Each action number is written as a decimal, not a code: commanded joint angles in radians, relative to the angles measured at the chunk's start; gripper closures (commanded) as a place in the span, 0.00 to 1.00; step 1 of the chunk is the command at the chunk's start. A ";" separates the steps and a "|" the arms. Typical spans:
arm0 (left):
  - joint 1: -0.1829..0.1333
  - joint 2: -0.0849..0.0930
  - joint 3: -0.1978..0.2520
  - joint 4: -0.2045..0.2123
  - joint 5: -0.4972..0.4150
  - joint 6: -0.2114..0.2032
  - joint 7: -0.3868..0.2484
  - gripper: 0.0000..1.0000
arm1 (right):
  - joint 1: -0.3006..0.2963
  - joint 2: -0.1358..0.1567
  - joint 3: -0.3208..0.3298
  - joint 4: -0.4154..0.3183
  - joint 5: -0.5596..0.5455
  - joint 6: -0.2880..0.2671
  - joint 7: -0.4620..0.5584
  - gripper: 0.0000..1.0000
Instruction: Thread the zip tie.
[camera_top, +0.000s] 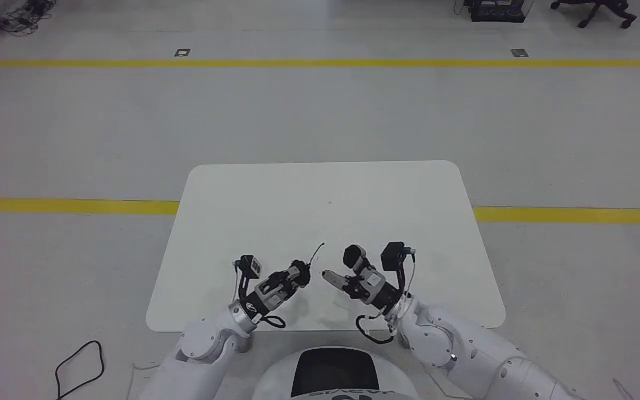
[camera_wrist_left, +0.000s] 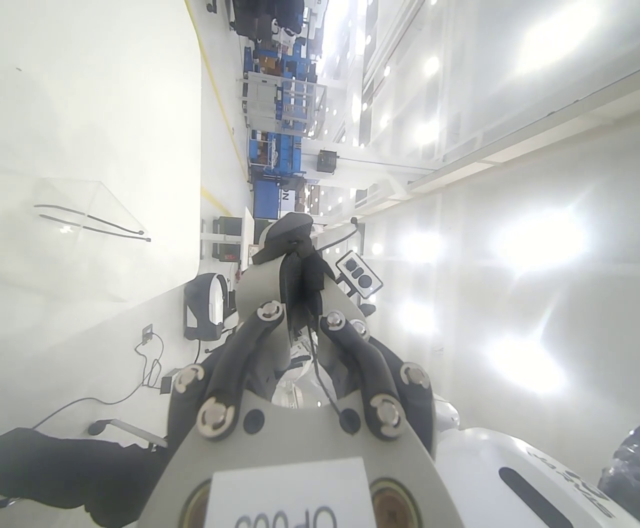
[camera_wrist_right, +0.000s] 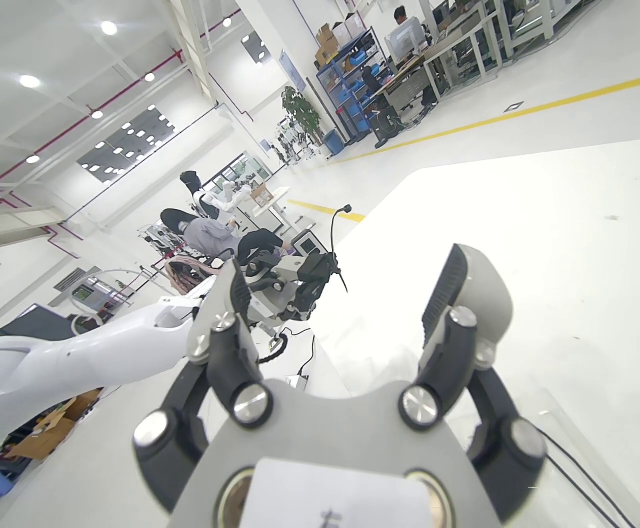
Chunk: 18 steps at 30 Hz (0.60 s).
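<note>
White table (camera_top: 330, 195), both arms over its near edge. Top view: left gripper (camera_top: 303, 272) pinched tight on a black zip tie (camera_top: 317, 251), head end sticking out. Right gripper (camera_top: 333, 281) just beside it, spread, empty.
Left wrist view: fingers clamped on the tie's strap (camera_wrist_left: 314, 350). Two spare zip ties (camera_wrist_left: 90, 222) lie on the table.
Right wrist view: right gripper (camera_wrist_right: 345, 290) wide apart, nothing held. Beyond it, the head end curves upward.

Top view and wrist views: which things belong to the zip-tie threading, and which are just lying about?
In use:
zip tie, pinched in the left gripper
right gripper, fingers open, facing it

Lying about:
two spare ties in a clear tray on the table
</note>
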<state>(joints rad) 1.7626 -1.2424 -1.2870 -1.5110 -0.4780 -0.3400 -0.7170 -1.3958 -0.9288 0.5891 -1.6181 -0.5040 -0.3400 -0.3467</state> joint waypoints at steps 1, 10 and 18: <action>0.001 0.000 -0.005 0.003 0.001 0.000 0.002 1.00 | 0.000 -0.001 0.000 0.001 0.000 0.000 0.000 0.00; -0.002 -0.001 0.000 0.003 -0.002 0.009 0.012 1.00 | -0.001 -0.001 0.001 0.001 0.000 0.001 0.001 0.00; -0.005 0.008 -0.005 0.010 -0.128 0.039 -0.064 1.00 | 0.003 0.024 -0.008 -0.064 0.139 0.000 0.094 0.00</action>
<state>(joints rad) 1.7561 -1.2362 -1.2893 -1.5045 -0.5866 -0.3047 -0.7652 -1.3933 -0.9123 0.5826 -1.6727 -0.3832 -0.3400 -0.2614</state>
